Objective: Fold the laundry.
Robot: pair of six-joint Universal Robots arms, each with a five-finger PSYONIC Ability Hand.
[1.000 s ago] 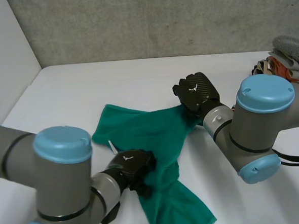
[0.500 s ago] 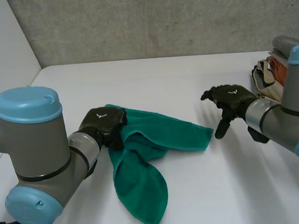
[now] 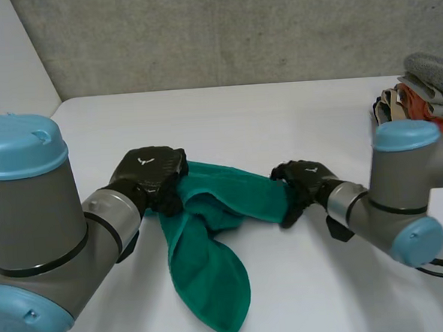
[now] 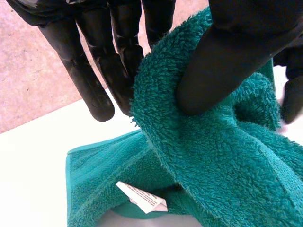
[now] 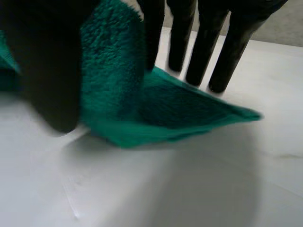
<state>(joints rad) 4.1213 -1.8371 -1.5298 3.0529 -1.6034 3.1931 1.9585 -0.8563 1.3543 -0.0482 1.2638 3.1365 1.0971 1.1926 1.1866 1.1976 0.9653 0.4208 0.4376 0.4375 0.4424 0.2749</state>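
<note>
A green towel [image 3: 212, 264] lies crumpled across the middle of the white table [image 3: 226, 120], one flap trailing toward the front edge. My left hand [image 3: 153, 174] is at its left end, shut on a bunched fold: in the left wrist view the thumb [image 4: 227, 61] presses the towel [image 4: 227, 156] against the fingers. A white label [image 4: 142, 198] shows on the cloth below that hand. My right hand [image 3: 301, 178] is at the towel's right corner. In the right wrist view the corner [image 5: 180, 109] stands up between the thumb and the straight fingers [image 5: 203, 52], which are spread apart.
A pile of other laundry [image 3: 420, 93] sits at the table's back right edge. A grey wall runs behind the table. Bare table lies in front of the right hand and along the back.
My right hand let go of the towel, swung away to the right, then came back to the right corner. My left hand drew its fold leftward and kept hold of it.
</note>
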